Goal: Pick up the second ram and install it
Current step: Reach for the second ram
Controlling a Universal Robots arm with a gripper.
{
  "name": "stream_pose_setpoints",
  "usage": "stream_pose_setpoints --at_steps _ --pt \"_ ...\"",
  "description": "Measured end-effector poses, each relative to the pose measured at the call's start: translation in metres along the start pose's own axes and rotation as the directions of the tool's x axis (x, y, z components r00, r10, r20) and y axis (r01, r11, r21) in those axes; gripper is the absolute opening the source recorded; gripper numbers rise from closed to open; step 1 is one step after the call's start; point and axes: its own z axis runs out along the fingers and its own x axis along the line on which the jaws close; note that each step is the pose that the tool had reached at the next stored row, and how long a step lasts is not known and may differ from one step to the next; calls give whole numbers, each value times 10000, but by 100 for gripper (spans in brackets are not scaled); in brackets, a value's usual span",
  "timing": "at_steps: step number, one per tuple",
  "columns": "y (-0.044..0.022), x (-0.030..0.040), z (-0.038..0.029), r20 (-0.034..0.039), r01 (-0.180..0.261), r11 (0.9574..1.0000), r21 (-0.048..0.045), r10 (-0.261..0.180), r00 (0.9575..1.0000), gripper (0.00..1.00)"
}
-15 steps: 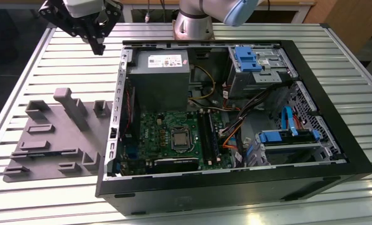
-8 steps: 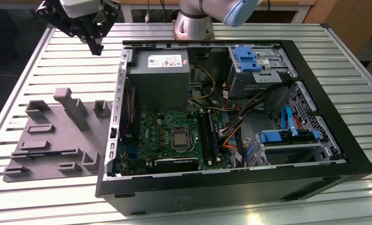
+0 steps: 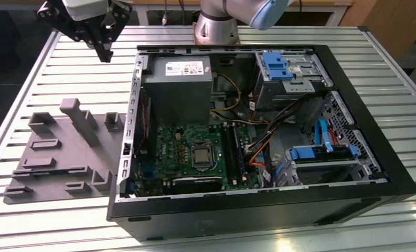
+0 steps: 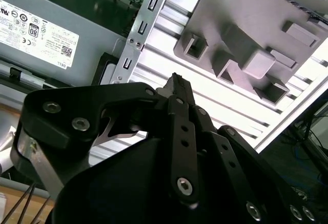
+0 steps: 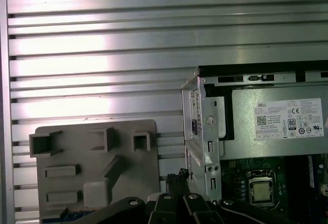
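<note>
Tool (image 3: 106,52) hovers closed, empty; thin bluish ram (image 5: 54,216) lies in fixture (image 3: 61,152).

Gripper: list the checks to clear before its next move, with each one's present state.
1. Gripper empty: ok, nothing between the fingers.
2. Gripper clear of the case: ok, it hovers over the table outside it.
3. Second ram located: cannot tell; a blue-green edge on the grey tray may be it.
4. Motherboard exposed: ok.
5. Free slot: cannot tell.
</note>
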Motion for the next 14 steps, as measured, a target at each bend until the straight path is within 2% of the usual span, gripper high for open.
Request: stream_pose_setpoints --at_steps 14 --pt "-8 69 4 0 0 10000 1 0 10000 11"
